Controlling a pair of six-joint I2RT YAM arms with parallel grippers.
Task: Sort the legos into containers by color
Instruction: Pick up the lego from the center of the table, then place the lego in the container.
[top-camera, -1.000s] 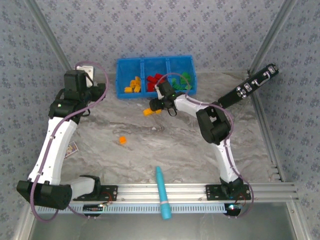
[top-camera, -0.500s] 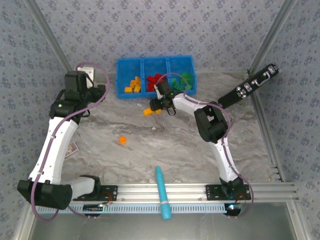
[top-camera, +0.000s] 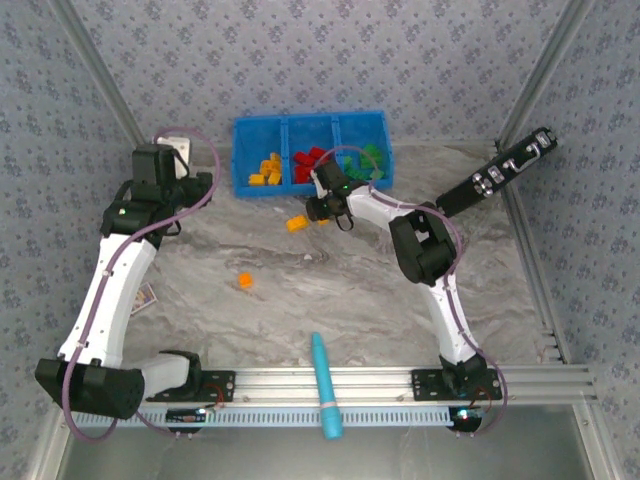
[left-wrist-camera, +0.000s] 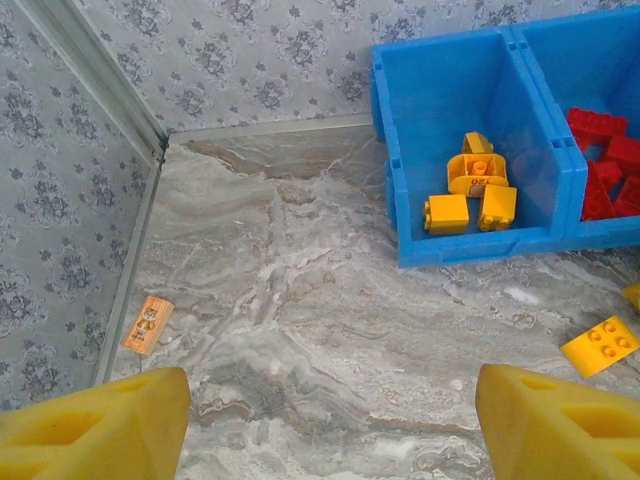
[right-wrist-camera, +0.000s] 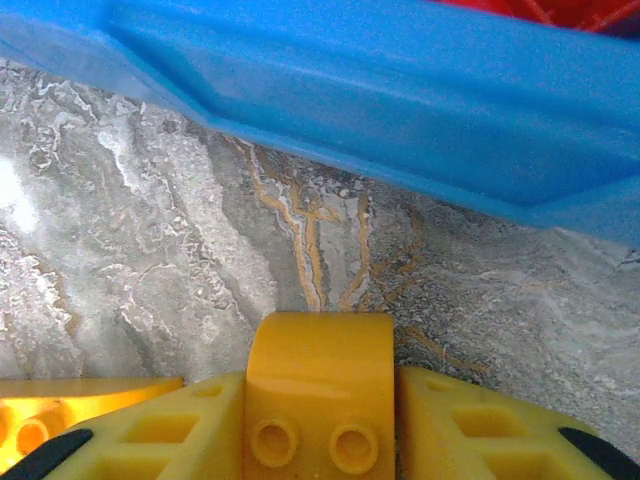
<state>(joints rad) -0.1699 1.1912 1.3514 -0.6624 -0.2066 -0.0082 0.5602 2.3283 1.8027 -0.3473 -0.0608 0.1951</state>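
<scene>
Robotics lab test cell: tabletop rig boxed in by floral-print backdrop walls (top-camera: 330, 50) and bare aluminium struts (top-camera: 101, 72). Marble-look work surface (top-camera: 330, 290). White left arm (top-camera: 105, 290) and right arm (top-camera: 450, 310), purple cable (top-camera: 150, 235) exposed, bolted to slotted aluminium rail (top-camera: 270, 380) at near edge.

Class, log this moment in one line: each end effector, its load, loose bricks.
left end effector: open | right end effector: shut on yellow brick, by bin | loose: near brick, far brick

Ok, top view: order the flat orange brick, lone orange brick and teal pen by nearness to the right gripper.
1. Flat orange brick, just left of the right gripper.
2. Lone orange brick, mid-table.
3. Teal pen, near edge.
</scene>
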